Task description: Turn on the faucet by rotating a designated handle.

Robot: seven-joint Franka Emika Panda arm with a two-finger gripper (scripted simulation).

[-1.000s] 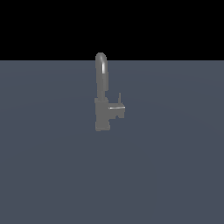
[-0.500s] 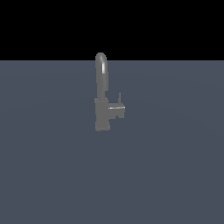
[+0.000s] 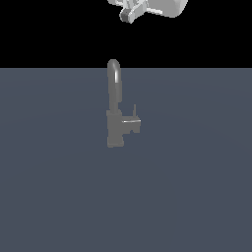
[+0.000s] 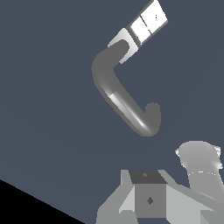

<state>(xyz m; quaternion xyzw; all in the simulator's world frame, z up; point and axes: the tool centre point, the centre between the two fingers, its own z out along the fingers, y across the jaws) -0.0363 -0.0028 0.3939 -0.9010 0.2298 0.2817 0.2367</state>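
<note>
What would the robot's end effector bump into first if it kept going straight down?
Probably the faucet, at the top of its arched spout. The end effector hangs just above it, and the wrist view looks down onto that arch. Depth is unclear, so it might slip past.

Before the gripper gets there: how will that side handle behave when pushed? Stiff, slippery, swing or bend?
The handle looks like rigid grey metal, so it probably won't flex. It sticks out from the side of the faucet, so a push likely swings it rather than slides it. Its thin upright rod and smooth sheen suggest a small, possibly slippery contact. The gripper is well above it.
</note>
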